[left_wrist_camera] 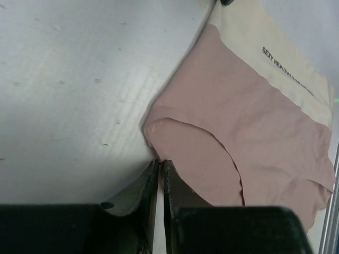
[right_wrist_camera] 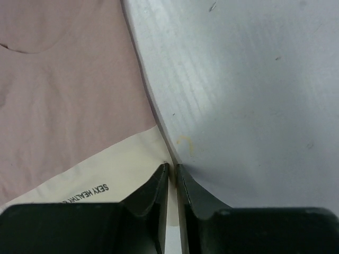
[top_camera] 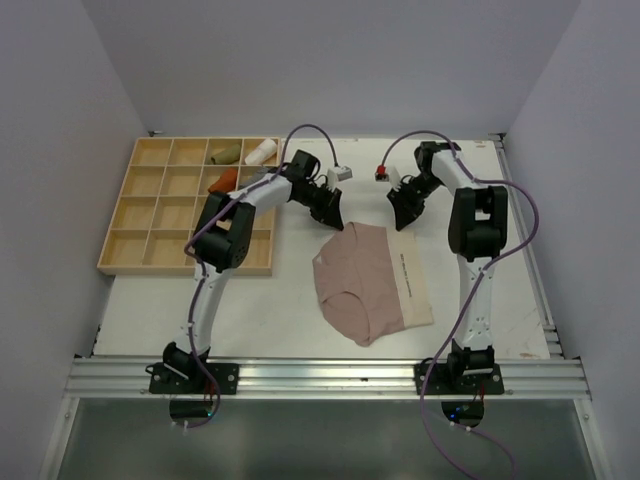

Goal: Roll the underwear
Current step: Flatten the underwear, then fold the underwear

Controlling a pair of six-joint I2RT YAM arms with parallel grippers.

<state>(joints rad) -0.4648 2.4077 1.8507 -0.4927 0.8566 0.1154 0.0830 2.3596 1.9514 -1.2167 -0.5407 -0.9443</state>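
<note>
at the far left a shallow wooden tray of square compartments (top_camera: pixel 118 228) sits on the white table (top_camera: pixel 160 310). 1 of its upper cells holds a rust-orange cloth garment (top_camera: pixel 222 181), bunched small and well apart from the arms' fingertips.

the black left gripper (left_wrist_camera: pixel 160 161) sits at the far-left corner of the pale beige-pink cloth underwear (top_camera: pixel 365 285). its jaws are drawn almost together, with only a thin slit between them. the tips meet the curved hem, but i cannot tell whether any cloth is caught.

the garment lies flat and spread in the middle of the table, between the 2 arms. a broad cream waistband with dark lettering (right_wrist_camera: pixel 100 182) runs along its right side. the black right gripper (right_wrist_camera: pixel 172 165) is at the far corner of that waistband, jaws likewise nearly closed. a cream sliver shows in the slit, so it looks to be nipping the band's corner.

from the way it lies, the underwear looks very light, thin and limp, with a smooth, probably slippery face. it should sag and fold rather than hold a shape. a single layer may slip out of a shallow pinch or drag across the table.

the waistband looks the firmest part, so the 2 far corners are the sensible places to take hold. both pinches should be deep and level, so the roll starts straight rather than skewed.
</note>
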